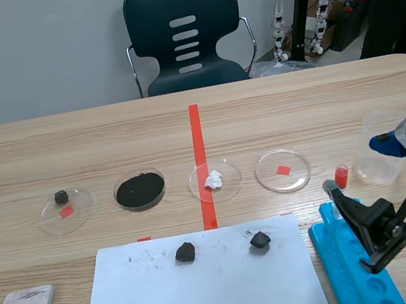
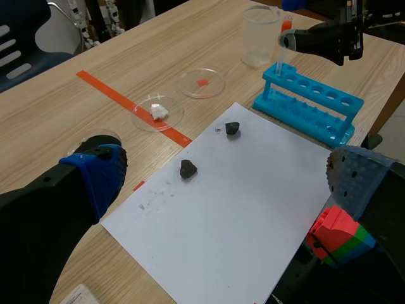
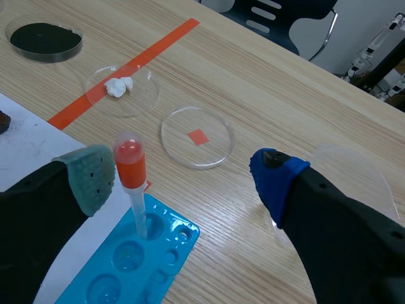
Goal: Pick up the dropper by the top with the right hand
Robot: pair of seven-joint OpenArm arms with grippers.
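wooden desk [image 1: 297, 108], dark chair [image 1: 189, 52] at its far edge; right end effector [image 3: 183, 174], low at right, spread wide around the dropper [image 3: 134, 193].

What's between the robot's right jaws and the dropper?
Nothing. In the right wrist view the dropper stands between the right gripper's open jaws, beside one pad.

RIGHT SIDE | right gripper [image 3: 183, 177] fingers spread wide | grey-green pad [image 3: 92, 180] just beside orange-red bulb of clear dropper [image 3: 129, 163], little room there | wide free gap to blue pad [image 3: 273, 176] | blue plastic tube rack [image 3: 149, 253] blocks below | shallow clear round dish [image 3: 221, 149] ahead, low | clear plastic beaker [image 3: 364, 171] behind blue pad
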